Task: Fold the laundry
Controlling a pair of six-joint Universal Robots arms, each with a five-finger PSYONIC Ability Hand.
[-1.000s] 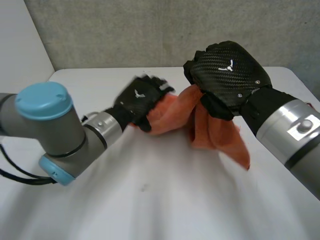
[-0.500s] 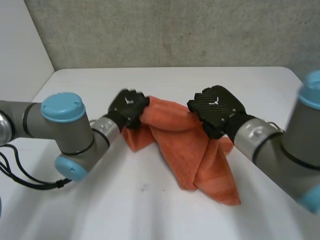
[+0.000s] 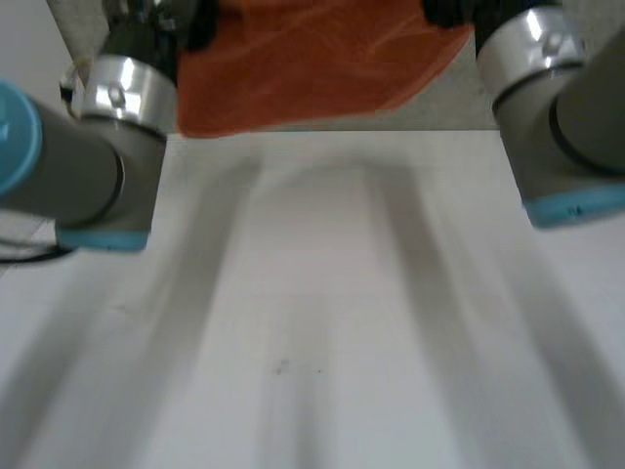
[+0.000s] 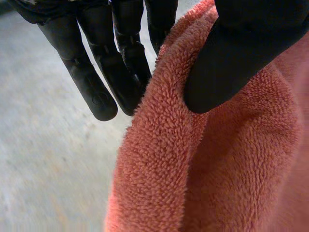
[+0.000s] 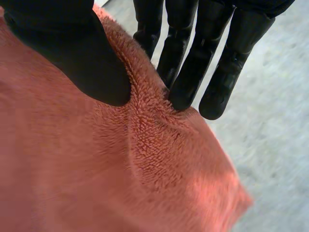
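An orange towel (image 3: 312,63) hangs stretched in the air high above the white table (image 3: 322,322), held up between both arms. My left hand (image 4: 125,63) pinches one upper corner of the towel (image 4: 203,159) between its thumb and straight fingers. At the opposite upper corner, my right hand (image 5: 193,58) squeezes the towel (image 5: 96,164) between thumb and fingers the same way. In the head view the left hand (image 3: 200,24) and right hand (image 3: 449,12) barely show above the raised forearms.
The left forearm (image 3: 117,93) and right forearm (image 3: 532,59) rise at either side of the head view. A grey wall (image 3: 449,107) stands behind the table's far edge.
Both hands have lifted the towel from the table up high and pulled it out wide between them. The left hand closed on its corner during this.
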